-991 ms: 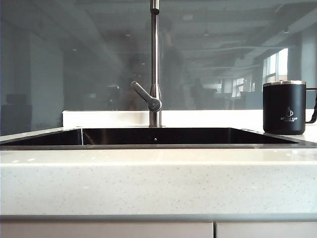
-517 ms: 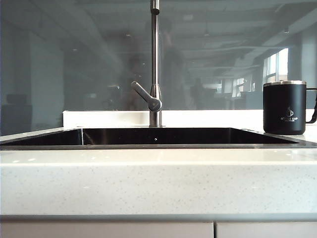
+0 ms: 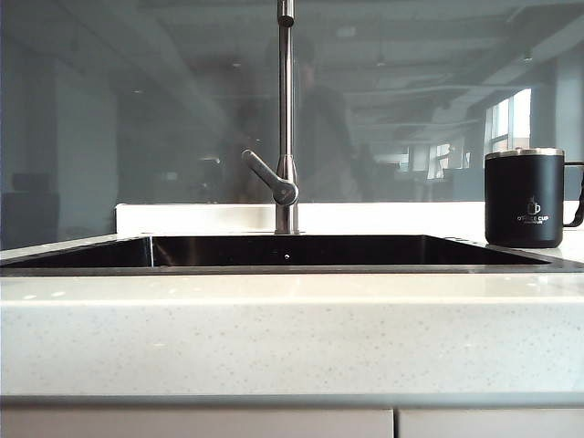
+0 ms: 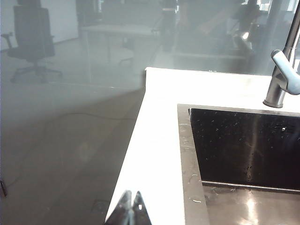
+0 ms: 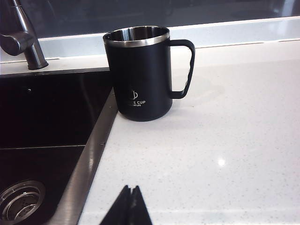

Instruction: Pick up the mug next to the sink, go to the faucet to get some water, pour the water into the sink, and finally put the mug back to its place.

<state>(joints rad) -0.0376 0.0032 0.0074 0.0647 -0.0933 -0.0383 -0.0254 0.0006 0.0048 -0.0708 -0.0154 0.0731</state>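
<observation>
- Right wrist view: nearest the camera, the right gripper (image 5: 131, 206) has its fingers pressed together, holding nothing, above the white speckled table (image 5: 225, 154).
- Farther on, the mug (image 5: 140, 75) stands upright on the table just beside the sink (image 5: 42, 122) rim, handle turned away from the basin.
- Left wrist view: the left gripper (image 4: 132, 209) has its fingers nearly closed, at the table's other end near the sink's corner.
- Exterior view: the faucet (image 3: 286, 119) rises behind the sink's middle, lever angled to the left; neither gripper shows here.
</observation>
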